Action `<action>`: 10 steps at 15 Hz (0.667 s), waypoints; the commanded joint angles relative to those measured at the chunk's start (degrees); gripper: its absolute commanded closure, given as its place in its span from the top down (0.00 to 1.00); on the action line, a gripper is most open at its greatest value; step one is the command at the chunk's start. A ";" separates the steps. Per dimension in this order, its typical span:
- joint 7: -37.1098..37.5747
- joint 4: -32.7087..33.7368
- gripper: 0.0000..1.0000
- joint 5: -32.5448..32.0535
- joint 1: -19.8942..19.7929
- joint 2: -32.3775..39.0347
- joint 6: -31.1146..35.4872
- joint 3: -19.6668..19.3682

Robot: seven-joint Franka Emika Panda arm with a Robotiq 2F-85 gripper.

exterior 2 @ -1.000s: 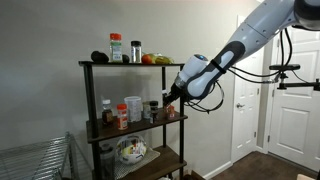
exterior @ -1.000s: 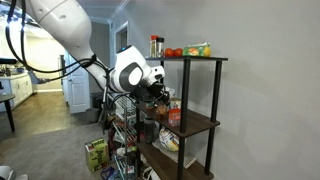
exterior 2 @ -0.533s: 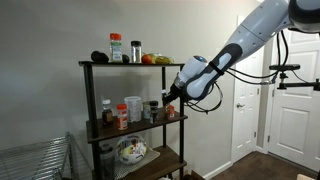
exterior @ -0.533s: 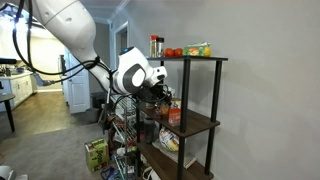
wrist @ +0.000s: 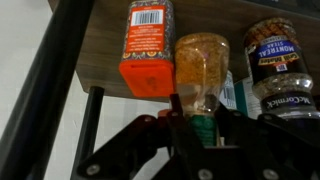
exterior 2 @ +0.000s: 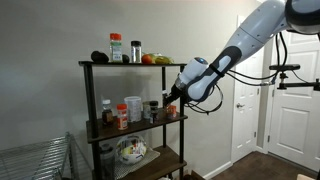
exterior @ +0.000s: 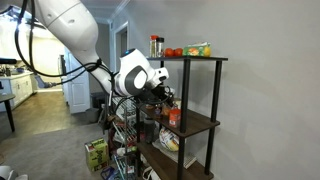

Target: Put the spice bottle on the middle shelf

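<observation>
Shelving unit [exterior: 222,90]: black metal frame with three dark wooden boards. The middle shelf [exterior 2: 140,126] is the reference for every place below.

Robot arm [exterior 2: 250,35]: white Panda arm, reaching in at the open front of the middle shelf, at that board's height in both exterior views.

Middle shelf [wrist: 100,40]: dark brown board, already stocked with several bottles and jars.

Gripper [wrist: 200,108]: black Robotiq, poised just over the middle shelf at its front edge. In the wrist view one finger lies against each side of the spice bottle near the cap, so the pincer appears clamped on it. No gap shows on either side.

McCormick Montreal jar [wrist: 275,60]: stands on the middle shelf, just beside the spice bottle.

Orange-capped bottle [wrist: 147,45]: barcode label, stands on the middle shelf, just beside the spice bottle on its other side.

Spice bottle [wrist: 200,65]: slim clear bottle of orange-red granules. It is between those two neighbours, and its base appears to meet the middle shelf, though the contact line is too blurred to confirm. In the exterior views the gripper largely hides it.

Progress: judged late. The bottle is at the board and seems set down or nearly so. Left to do: settle it if not fully down, part the fingers, and draw the gripper back without knocking the close neighbours.
</observation>
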 commanded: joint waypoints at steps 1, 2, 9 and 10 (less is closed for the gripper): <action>0.00 0.00 0.30 0.00 0.01 0.00 0.00 0.00; 0.00 0.00 0.30 0.00 0.02 0.00 0.00 0.00; 0.00 0.00 0.30 0.00 0.02 0.00 0.00 0.00; 0.41 -0.60 0.09 -0.09 0.13 -0.11 1.09 -0.27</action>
